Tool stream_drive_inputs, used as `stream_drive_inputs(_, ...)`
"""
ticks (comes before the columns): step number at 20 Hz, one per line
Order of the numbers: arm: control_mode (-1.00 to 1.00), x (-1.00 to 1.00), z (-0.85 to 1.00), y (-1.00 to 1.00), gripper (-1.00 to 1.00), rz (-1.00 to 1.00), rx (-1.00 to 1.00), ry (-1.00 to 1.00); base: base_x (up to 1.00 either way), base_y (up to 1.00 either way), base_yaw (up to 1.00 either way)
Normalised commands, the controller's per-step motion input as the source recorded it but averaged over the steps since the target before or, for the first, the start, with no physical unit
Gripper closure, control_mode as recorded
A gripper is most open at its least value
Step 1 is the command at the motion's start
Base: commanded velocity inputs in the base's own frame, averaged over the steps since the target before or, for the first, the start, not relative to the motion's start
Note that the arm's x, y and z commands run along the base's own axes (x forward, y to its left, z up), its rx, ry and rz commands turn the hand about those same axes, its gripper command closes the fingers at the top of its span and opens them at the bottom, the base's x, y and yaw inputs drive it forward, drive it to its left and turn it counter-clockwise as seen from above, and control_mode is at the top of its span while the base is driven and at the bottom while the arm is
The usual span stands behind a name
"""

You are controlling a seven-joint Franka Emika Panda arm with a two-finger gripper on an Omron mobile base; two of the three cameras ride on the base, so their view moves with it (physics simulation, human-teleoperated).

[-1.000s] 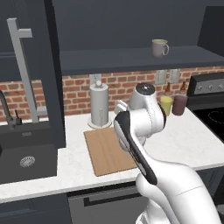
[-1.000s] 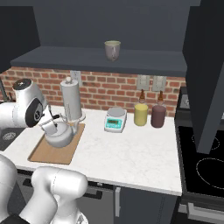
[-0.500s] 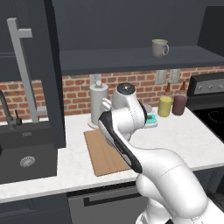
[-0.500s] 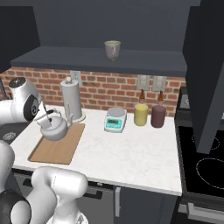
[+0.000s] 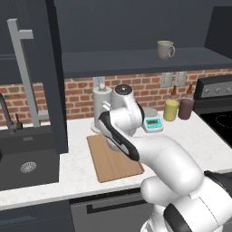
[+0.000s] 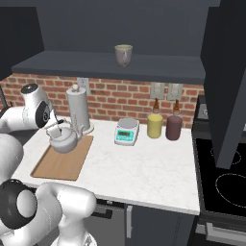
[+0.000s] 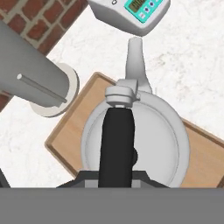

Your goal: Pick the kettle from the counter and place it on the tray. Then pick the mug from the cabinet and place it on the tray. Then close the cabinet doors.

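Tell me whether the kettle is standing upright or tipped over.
Upright. The kettle shows its lid and dark handle on top, spout level, over the wooden tray; whether it rests on it, cannot tell.

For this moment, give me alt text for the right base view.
The gripper holds the kettle by its dark handle over the far end of the tray on the counter. The mug stands on the open cabinet shelf above.

Arm folded forward over the left side, elbow high, wrist bent down. Gripper (image 6: 57, 126) pointing down, jaws nearly closed, clamped on the kettle (image 6: 63, 141) handle (image 7: 116, 146).
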Motion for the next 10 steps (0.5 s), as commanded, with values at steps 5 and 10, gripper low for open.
stream_drive_inputs(5, -1.0, 0.25, -0.24, 0.11, 1.0, 0.0, 0.0, 0.0, 0.0, 0.0, 0.0)
stream_drive_inputs(10, -1.0, 0.2, -0.22, 0.12, 1.0, 0.0, 0.0, 0.0, 0.0, 0.0, 0.0)
